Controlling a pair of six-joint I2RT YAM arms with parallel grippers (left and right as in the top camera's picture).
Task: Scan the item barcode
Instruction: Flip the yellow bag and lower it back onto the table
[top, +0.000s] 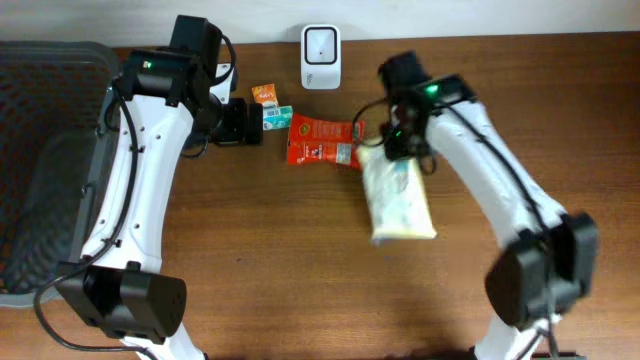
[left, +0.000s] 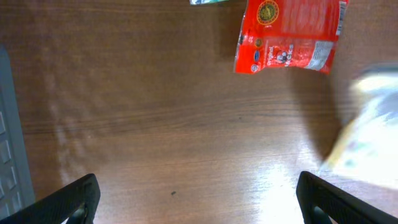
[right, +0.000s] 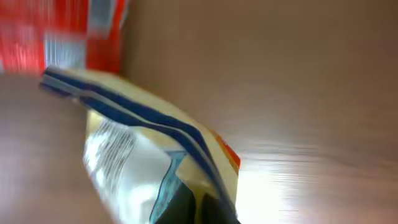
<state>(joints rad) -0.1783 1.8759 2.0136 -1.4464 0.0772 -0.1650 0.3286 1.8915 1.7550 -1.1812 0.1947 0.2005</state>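
The right gripper is clamped on the top edge of the pale bag, which trails toward 5 o'clock. The scanner sits at 11 o'clock, and the red packet just beside at 9 could get dragged. From the left wrist, the left gripper gapes empty. From the right wrist, the edge pinch looks thin, so the bag may slip or twist.

Between the spread fingers of the left gripper the table lies bare, open straight ahead. Beyond the right finger the red packet blocks the way; the pale bag crowds that finger's outer side, the grey basket the left finger's.
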